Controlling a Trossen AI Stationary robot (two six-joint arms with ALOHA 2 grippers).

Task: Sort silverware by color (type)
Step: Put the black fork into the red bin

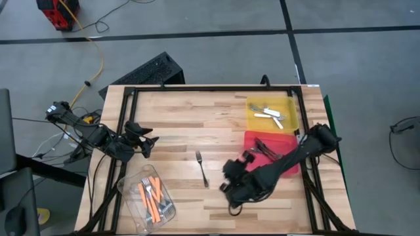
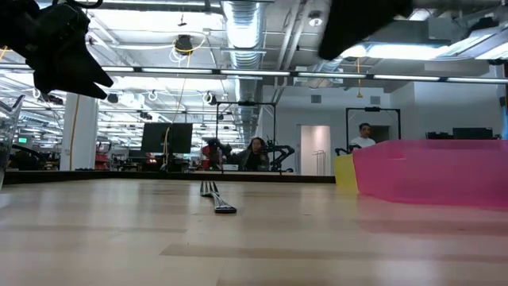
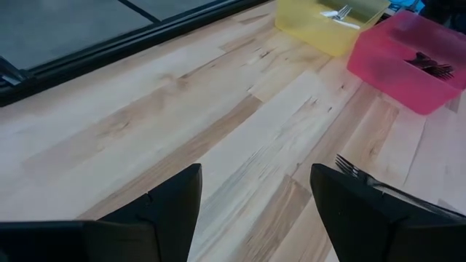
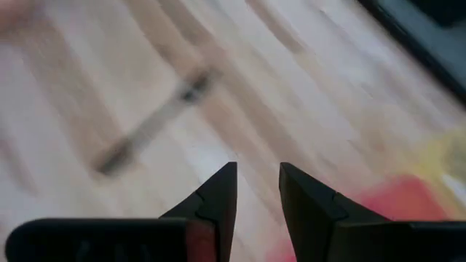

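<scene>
So I'm hanging my right gripper (image 1: 229,182) over the bare wood near the middle of the table (image 1: 184,111), fingers (image 4: 218,200) parted a bit with nothing between them. There's a gap showing clear through to the wood in my wrist view, so it's not pinching anything.

The one loose fork (image 1: 202,168) is lying flat on the table just to the left of that gripper, tines pointing toward the far edge, all dark from what I can see. It's not touching anything. In my right wrist view it's just a blurry dark streak (image 4: 156,120), off to the side of the fingers.

My left gripper (image 1: 148,143) is waiting above the left side of the table, fingers (image 3: 171,207) spread wide, empty too.

Where everything else is sitting:
- tub (image 1: 131,196) at the near left corner, holding the orange forks (image 1: 152,195)
- yellow tray (image 1: 252,121) at the far right with the white forks (image 1: 270,114) in it
- red tray (image 1: 252,139) right in front of it, touching it, with the dark forks (image 3: 429,65) inside
</scene>
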